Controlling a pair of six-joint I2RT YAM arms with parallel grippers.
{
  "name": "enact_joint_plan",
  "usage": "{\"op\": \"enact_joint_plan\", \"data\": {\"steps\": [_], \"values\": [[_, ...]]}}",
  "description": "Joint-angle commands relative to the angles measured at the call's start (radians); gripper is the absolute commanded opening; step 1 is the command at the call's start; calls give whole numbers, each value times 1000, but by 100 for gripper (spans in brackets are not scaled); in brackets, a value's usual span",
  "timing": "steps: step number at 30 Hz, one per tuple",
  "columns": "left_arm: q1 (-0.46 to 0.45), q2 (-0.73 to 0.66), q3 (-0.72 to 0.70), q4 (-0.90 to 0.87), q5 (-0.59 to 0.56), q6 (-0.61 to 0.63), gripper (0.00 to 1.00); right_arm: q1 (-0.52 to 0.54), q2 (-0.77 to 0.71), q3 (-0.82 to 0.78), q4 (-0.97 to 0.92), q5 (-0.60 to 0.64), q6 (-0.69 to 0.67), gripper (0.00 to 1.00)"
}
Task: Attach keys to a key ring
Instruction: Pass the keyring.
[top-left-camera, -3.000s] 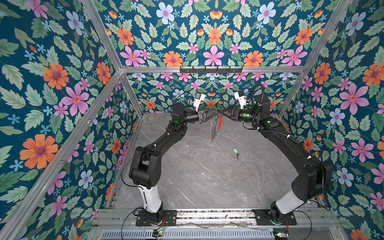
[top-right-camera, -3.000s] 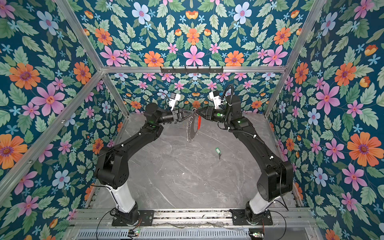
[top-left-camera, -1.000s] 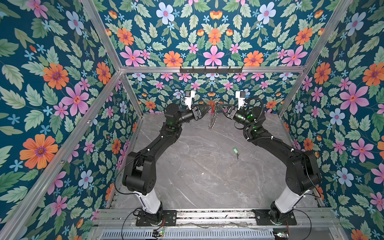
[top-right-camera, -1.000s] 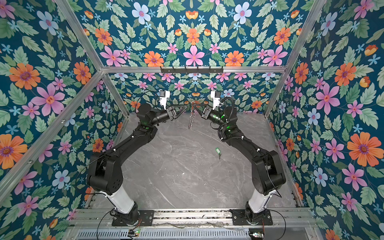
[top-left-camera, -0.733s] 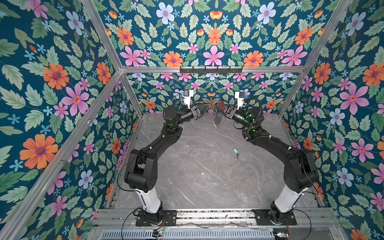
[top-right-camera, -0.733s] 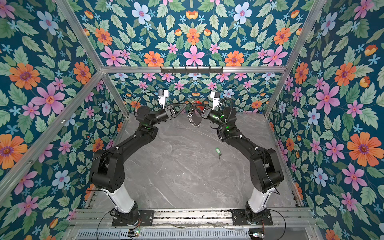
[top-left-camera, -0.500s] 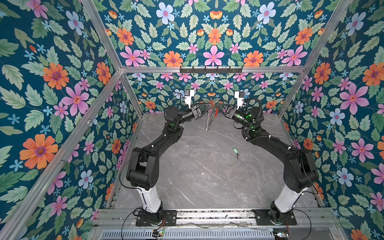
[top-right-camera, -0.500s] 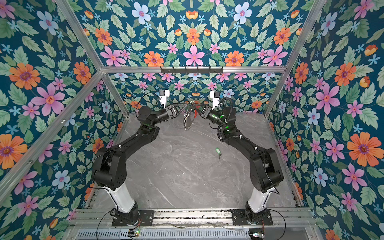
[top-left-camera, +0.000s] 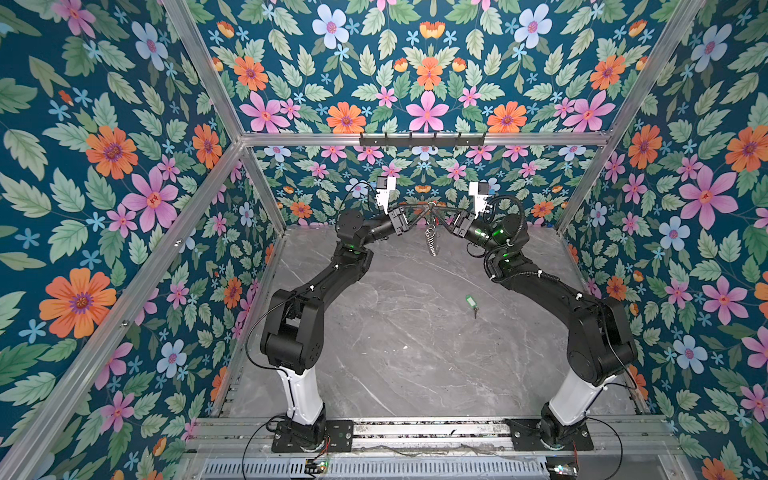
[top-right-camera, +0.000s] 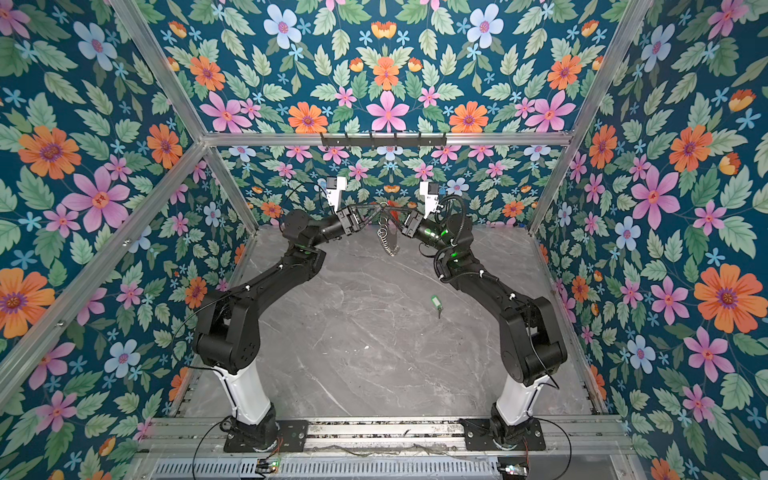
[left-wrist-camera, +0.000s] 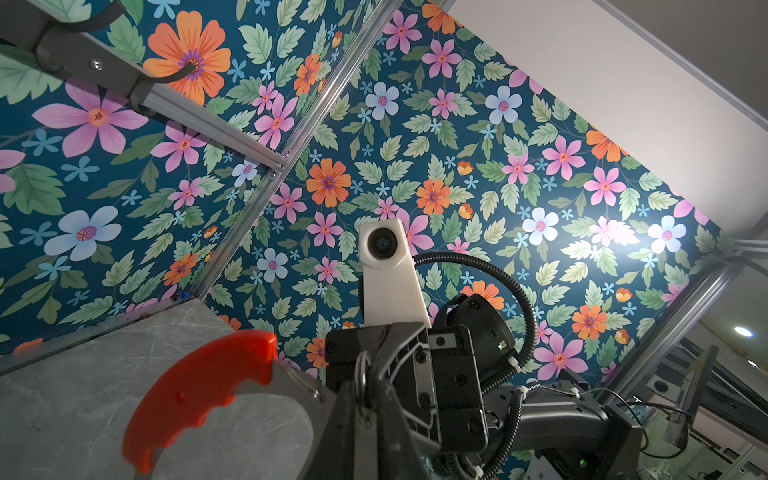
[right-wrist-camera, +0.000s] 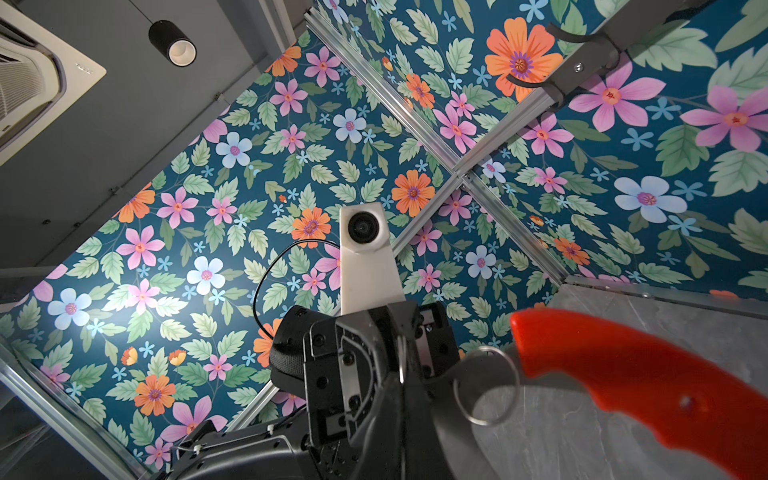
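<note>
Both arms are raised and reach toward the back wall, tips meeting in mid-air over the far end of the table (top-left-camera: 395, 357). The key ring (top-left-camera: 431, 235) hangs clear of the table between the tips. Its upper part is at the tips and its small rings (top-right-camera: 389, 245) dangle bunched at the lower part. Right gripper (top-left-camera: 440, 212): jaws pressed together, pinching the key ring's grey wire. In the left wrist view its fingers (left-wrist-camera: 399, 353) taper onto that wire, with one small ring looped right at the tip. Left gripper (top-left-camera: 419, 210): the right wrist view shows it head-on, with the jaws drawn nearly together and only a thin pale strip between them. This reads as a pinch on the same wire, just beside the right tip. The red arc (right-wrist-camera: 631, 378) sits on the hoop just past the grip points, and one small ring hangs on the wire between the arc and the fingers. The key (top-left-camera: 470, 301) lies flat on the table, right of centre and near the right forearm. Its green head points toward the back wall and its dark blade toward the front rail. It is well apart from the key ring and from both grippers in both top views.
</note>
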Motion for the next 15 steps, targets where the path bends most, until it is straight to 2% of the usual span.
{"op": "enact_joint_plan", "data": {"steps": [1, 9, 12, 15], "values": [[-2, 1, 8, 37, 13, -3, 14, 2, 1, 14, 70, -18, 19, 0], [-6, 1, 11, 35, 17, -3, 0, 7, 10, 12, 72, -20, 24, 0], [-10, -3, 5, 20, 4, 3, 0, 9, 11, 8, 66, -20, 24, 0], [-16, -33, -10, -57, -15, 81, 0, 9, 8, -1, 47, -20, 18, 2]]}}
